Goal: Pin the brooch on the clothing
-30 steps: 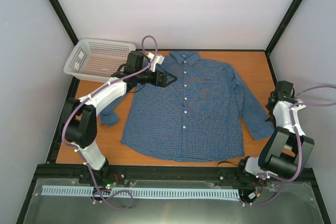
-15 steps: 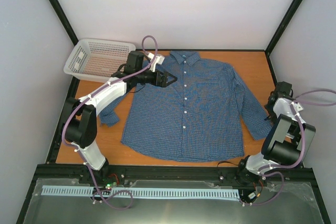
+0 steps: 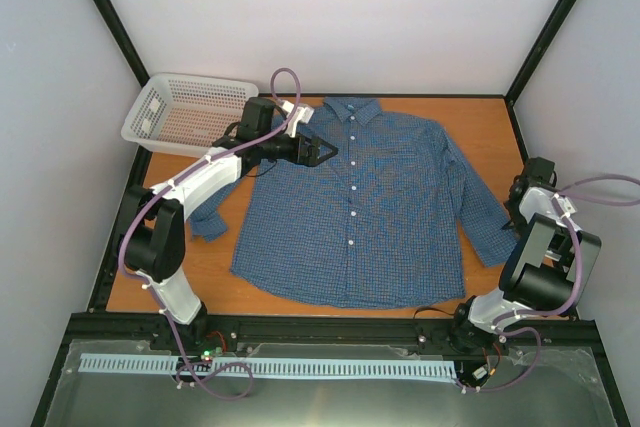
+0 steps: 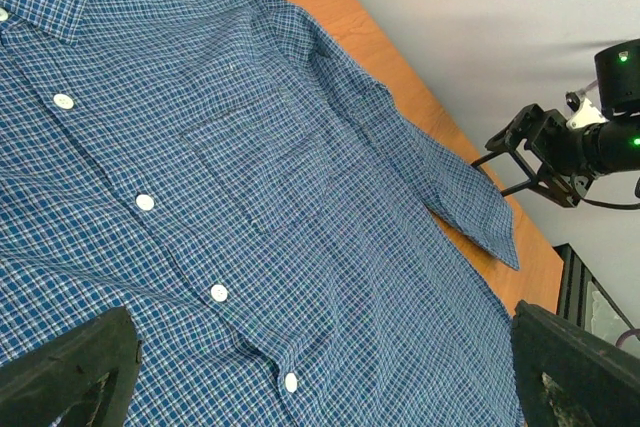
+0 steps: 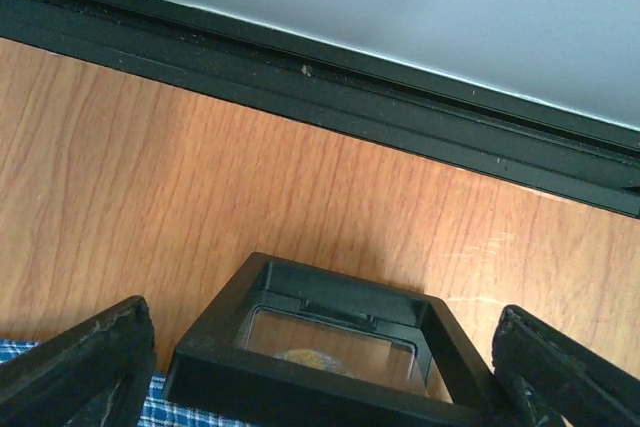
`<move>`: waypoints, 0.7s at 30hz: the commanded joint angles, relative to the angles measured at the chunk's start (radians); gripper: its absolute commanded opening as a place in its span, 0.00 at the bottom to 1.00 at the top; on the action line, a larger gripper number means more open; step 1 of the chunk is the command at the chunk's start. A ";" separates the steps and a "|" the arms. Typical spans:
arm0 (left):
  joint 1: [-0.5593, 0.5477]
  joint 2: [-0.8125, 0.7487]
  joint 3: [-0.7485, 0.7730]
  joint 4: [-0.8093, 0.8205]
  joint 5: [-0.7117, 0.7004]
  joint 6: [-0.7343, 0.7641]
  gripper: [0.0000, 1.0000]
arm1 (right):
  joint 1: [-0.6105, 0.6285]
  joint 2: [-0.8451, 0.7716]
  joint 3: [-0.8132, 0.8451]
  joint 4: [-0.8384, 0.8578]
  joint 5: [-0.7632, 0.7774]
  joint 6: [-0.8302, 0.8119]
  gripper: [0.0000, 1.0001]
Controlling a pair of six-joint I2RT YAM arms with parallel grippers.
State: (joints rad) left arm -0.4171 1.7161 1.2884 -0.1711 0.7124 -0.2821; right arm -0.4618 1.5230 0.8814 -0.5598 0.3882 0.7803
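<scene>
Orange desk (image 3: 480, 117) was covered by the clothing (image 3: 380, 217), spread flat. Left jaws were found wide open and empty above its 11 o'clock area. Right jaws, at 3 o'clock, were spread around a black box (image 5: 330, 342) without gripping it; the brooch (image 5: 305, 359) was seen inside, unpinned.

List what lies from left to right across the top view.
basket → shirt → right arm
</scene>
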 commanded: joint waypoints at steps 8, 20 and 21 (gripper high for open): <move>-0.005 0.012 0.008 0.036 0.026 -0.004 1.00 | -0.008 0.008 -0.005 0.018 -0.001 0.027 0.77; -0.004 0.022 0.008 0.037 0.029 -0.006 1.00 | 0.004 0.039 0.041 0.059 -0.024 -0.033 0.65; -0.005 0.023 0.008 0.038 0.029 -0.006 1.00 | 0.012 0.048 0.056 0.060 -0.014 -0.039 0.65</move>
State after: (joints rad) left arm -0.4171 1.7279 1.2884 -0.1650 0.7269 -0.2825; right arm -0.4629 1.5333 0.8886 -0.5335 0.3641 0.7654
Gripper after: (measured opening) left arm 0.997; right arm 0.717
